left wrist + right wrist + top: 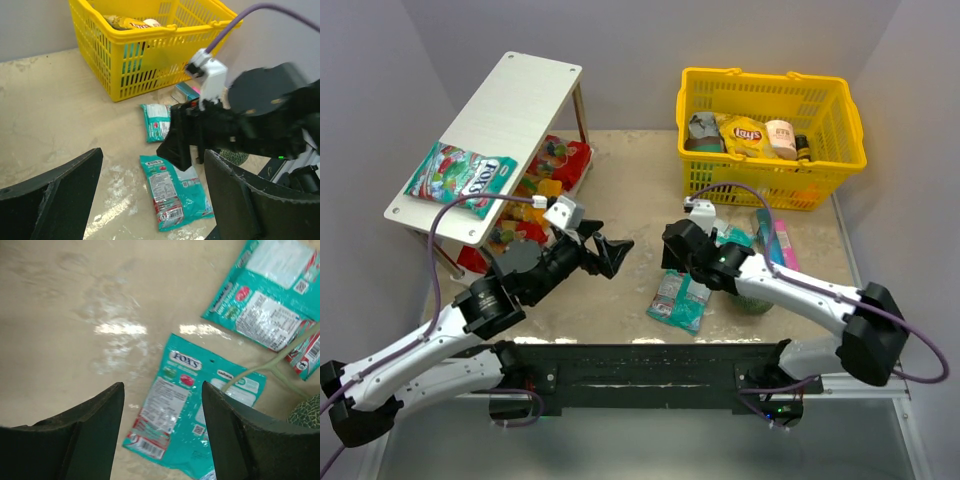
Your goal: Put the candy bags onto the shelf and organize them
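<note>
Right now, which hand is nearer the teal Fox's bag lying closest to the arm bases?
Right. The right hand hangs open just above the teal bag, at its far end. The left hand, also open, sits farther off to the bag's left.

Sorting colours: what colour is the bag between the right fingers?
It's a teal glossy plastic candy bag, white print; right wrist view.

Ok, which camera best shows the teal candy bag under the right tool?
Right wrist: the teal candy bag lies close below the open right tool, print readable. Left wrist shows the bag slanted, one corner behind that tool. Top external shows the bag small, print unreadable.
</note>
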Controlling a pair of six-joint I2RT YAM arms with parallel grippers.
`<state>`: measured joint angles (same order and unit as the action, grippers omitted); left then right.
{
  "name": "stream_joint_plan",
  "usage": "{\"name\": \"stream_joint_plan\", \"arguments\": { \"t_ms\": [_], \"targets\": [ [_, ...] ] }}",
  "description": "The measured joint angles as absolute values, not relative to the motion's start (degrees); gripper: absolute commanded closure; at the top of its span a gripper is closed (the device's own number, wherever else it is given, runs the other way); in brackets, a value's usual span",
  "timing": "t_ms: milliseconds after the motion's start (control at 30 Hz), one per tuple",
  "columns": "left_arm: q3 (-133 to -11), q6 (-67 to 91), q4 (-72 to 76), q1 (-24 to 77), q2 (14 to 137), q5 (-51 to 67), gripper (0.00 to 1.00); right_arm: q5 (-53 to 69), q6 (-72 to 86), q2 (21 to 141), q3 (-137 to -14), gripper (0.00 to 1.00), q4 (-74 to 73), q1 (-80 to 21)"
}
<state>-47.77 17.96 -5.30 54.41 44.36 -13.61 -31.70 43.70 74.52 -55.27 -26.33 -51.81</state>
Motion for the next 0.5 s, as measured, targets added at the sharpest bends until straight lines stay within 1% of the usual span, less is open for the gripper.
{"name": "stream_joint_plan", "arguments": {
  "t_ms": [133, 200, 333, 500],
  "targets": [
    [-46.24, 20.45, -5.87, 54.41, 43.66, -13.96, 0.13, -28.71, 45.25, 83.31, -52.77, 0.36, -25.71, -50.54],
    [-44.75, 21.93, -6.52, 54.41, 43.59, -14.57, 0.14, -27.05, 45.78, 85.45, -51.22, 0.36, -24.97, -50.57],
    [-40.42, 24.69, -9.39, 54.41, 44.47, -16.32, 0.14, -23.97, 46.09, 86.04, -48.16, 0.36, -23.68, -50.61],
    [-35.94, 27.03, -12.34, 54.41, 45.17, -17.52, 0.14, -18.09, 44.18, 87.26, -46.81, 0.36, -18.28, -50.43]
  ]
}}
